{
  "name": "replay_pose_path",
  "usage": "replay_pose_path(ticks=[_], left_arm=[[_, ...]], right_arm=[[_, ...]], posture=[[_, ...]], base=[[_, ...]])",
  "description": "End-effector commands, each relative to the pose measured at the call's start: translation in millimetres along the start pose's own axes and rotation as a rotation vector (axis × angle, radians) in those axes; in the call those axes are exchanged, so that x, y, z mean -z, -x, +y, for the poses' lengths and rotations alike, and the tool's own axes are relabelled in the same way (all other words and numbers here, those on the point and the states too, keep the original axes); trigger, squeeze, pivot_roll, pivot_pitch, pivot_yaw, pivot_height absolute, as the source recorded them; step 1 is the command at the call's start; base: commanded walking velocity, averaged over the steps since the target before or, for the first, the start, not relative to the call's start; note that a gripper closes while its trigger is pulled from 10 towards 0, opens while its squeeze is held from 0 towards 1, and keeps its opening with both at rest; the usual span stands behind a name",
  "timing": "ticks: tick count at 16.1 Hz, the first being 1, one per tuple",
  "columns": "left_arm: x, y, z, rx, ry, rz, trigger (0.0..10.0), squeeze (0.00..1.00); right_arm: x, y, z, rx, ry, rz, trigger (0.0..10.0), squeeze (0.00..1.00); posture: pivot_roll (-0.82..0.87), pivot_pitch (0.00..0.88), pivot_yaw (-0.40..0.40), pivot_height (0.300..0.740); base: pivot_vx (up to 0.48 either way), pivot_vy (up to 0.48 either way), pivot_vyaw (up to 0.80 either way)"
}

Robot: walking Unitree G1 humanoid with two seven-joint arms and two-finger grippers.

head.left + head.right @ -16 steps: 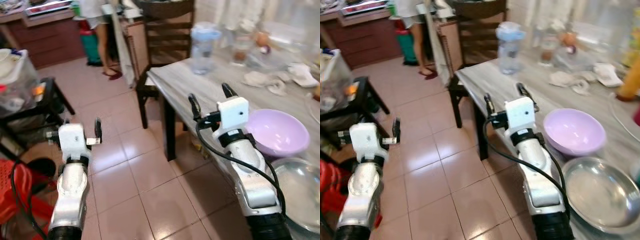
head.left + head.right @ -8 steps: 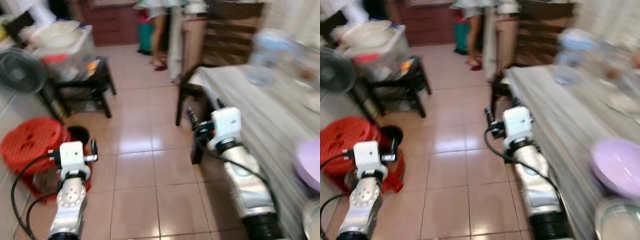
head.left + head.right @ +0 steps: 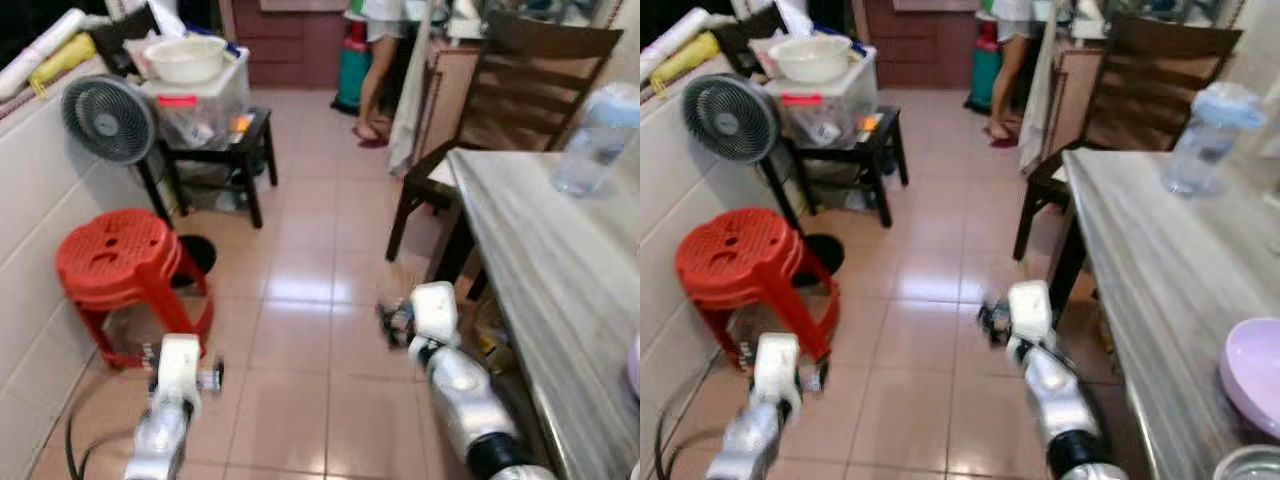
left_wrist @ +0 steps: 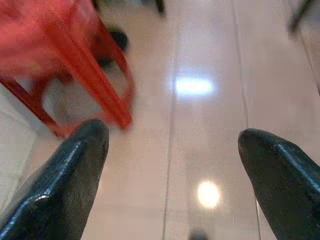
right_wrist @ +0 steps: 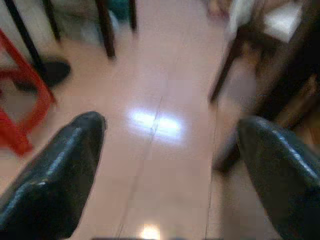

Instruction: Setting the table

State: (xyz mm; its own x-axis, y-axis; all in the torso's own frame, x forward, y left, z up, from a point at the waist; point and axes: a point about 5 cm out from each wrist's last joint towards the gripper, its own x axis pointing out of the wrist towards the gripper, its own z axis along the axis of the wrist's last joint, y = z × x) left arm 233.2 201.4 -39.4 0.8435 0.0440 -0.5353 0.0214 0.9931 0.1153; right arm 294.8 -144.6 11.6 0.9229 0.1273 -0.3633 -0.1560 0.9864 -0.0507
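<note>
Cut off at the frame's right edge, a lilac bowl [image 3: 1252, 372] near the table [image 3: 1160, 260] front edge, with a sliver of a steel dish [image 3: 1250, 466] at the corner; bowl mouth up, no long axis. Well left of both and lower, over floor tiles [image 3: 930, 300]: right gripper [image 5: 167, 150], fingers spread, grasping nothing. Left gripper [image 4: 170, 150] likewise agape beside a red stool [image 3: 120, 258]. Blurred beyond: a water jug [image 3: 1205, 140], a chair [image 3: 510, 90], a fan [image 3: 105, 120].

grey table [image 3: 1160, 250], water jug [image 3: 1205, 140], seemingly lilac bowl [image 3: 1252, 375]
</note>
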Motion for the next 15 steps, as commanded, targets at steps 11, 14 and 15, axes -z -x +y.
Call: replay_pose_path(ticks=[11, 14, 15], left_arm=[[58, 17.7, -23.4, 0.169, -0.221, 0.349, 10.0, 0.00], [64, 21.2, -20.6, 0.170, -0.240, 0.372, 10.0, 0.00], [65, 21.5, -20.7, 0.170, -0.241, 0.374, 10.0, 0.00]], right_arm=[[107, 50.1, -13.3, 0.067, 0.032, 0.507, 10.0, 0.00], [113, 55.4, -15.8, 0.089, -0.031, 0.530, 10.0, 0.00], [114, 56.0, -15.3, 0.086, -0.047, 0.535, 10.0, 0.00]], posture=[[-0.14, 0.000, 0.015, 0.740], [-0.16, 0.000, 0.025, 0.740], [-0.16, 0.000, 0.026, 0.740]], base=[[0.000, 0.000, 0.00], [0.000, 0.000, 0.00], [0.000, 0.000, 0.00]])
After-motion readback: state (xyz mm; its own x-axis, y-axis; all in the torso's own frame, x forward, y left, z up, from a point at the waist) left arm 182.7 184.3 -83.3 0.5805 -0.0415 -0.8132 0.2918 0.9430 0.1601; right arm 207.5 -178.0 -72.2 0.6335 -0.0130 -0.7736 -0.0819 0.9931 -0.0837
